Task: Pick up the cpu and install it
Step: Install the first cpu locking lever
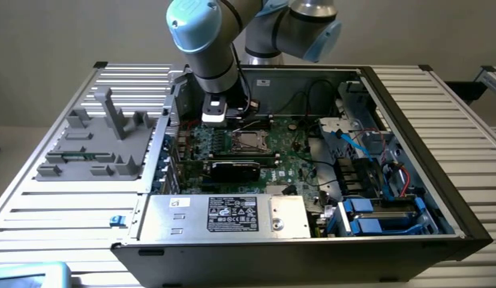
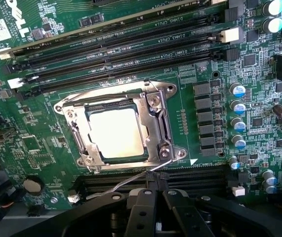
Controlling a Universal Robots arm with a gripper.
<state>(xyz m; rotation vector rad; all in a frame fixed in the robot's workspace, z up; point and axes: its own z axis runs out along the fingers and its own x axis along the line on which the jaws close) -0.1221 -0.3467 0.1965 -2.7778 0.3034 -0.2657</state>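
The cpu [image 2: 118, 132] lies flat in its socket on the green motherboard, its shiny silver top showing inside the metal retention frame [image 2: 156, 123]. In the exterior view the socket [image 1: 249, 141] sits mid-board inside the open computer case. My gripper [image 2: 156, 180] hovers just beside the socket; its two black fingers [image 2: 143, 202] are drawn together and hold nothing of the chip. Their tips touch the thin wire socket lever [image 2: 131, 181], which runs slanted along the frame's edge. In the exterior view my gripper [image 1: 222, 123] points down, close to the socket's left.
Black memory slots [image 2: 111, 44] run on both sides of the socket. A black card [image 1: 236, 168] lies across the board nearer the power supply [image 1: 224, 213]. Cables and blue drive bays [image 1: 376, 210] crowd the case's right. A grey fixture tray [image 1: 96, 150] stands outside on the slatted table.
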